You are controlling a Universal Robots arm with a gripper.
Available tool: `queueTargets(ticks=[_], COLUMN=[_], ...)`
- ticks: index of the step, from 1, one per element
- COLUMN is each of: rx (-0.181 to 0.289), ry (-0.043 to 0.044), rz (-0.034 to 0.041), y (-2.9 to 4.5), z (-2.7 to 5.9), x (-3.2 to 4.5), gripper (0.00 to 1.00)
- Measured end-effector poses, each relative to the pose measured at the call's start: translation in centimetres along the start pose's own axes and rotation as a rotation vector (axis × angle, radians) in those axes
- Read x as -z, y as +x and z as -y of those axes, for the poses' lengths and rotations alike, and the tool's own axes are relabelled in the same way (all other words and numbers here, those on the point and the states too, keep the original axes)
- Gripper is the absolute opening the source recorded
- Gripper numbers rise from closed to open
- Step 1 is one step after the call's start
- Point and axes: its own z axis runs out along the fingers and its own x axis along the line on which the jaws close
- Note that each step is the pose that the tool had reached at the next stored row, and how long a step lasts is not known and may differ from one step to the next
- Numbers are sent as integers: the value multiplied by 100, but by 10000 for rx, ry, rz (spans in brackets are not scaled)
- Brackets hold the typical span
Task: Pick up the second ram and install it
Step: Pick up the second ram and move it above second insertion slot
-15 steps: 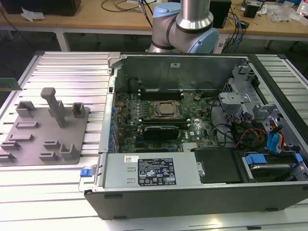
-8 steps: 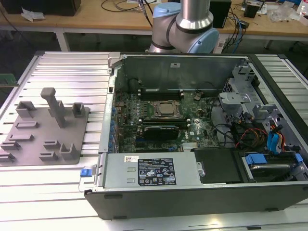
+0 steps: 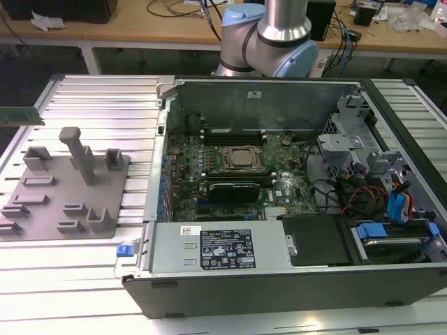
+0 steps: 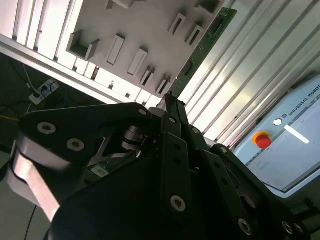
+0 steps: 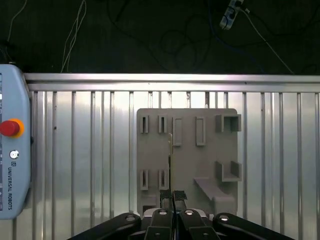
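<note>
The second ram point(image 3: 21, 116) sits at the far left edge of the exterior view. We see it lifted clear of the ribbed table point(image 3: 105, 98), a thin green stick whose long axis runs across that view from left to right. In both wrist views we find the gripper point(image 5: 172, 196) clenched on it. The fingers are drawn together on the board and its visible length runs straight out past the fingertips. It shows edge-on in the first wrist view and as a slanting green strip in the second wrist view.

Moving right, the grey tray point(image 3: 56, 197) lies flat on the table beneath the held stick. As far as we can judge, the stick hangs above the tray and touches none of its raised blocks.

Further right stands the open computer case point(image 3: 279, 286), with the motherboard point(image 3: 209, 150) bare inside it and the processor point(image 3: 241, 158) near its middle. We make out long dark slots just beside the processor, and they seem to run the same way as the stick's long axis, though we cannot tell which of them are free.

The relation that matters, as we read it, is this: the board lies well apart from the gripped stick, toward the exterior view's right, with the tray and the case's near wall between them. With only one arm point(image 3: 269, 31) on this rig, there is no question of which is nearer.
</note>
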Motion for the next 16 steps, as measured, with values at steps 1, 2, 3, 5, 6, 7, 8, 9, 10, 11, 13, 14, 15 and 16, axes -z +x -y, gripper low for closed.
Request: queueTargets(ticks=[1, 2, 3, 5, 6, 7, 8, 9, 10, 11, 13, 14, 15, 16], rx=[0, 0, 1, 0, 0, 0, 0, 0, 1, 0, 0, 1, 1, -1], ry=[0, 0, 0, 0, 1, 0, 0, 0, 0, 0, 0, 0, 0, 0], rz=[1, 0, 0, 0, 1, 0, 0, 0, 0, 0, 0, 0, 0, 1], y=[0, 0, 1, 1, 1, 1, 1, 2, 2, 2, 2, 3, 3, 3], z=[40, 100, 155, 243, 271, 332, 383, 431, 477, 564, 675, 751, 780, 819], x=[1, 3, 6, 9, 9, 12, 14, 16, 17, 20, 23, 26, 26, 28], gripper=[9, 9, 9, 9, 9, 9, 9, 9, 9, 9, 9, 9, 9, 9])
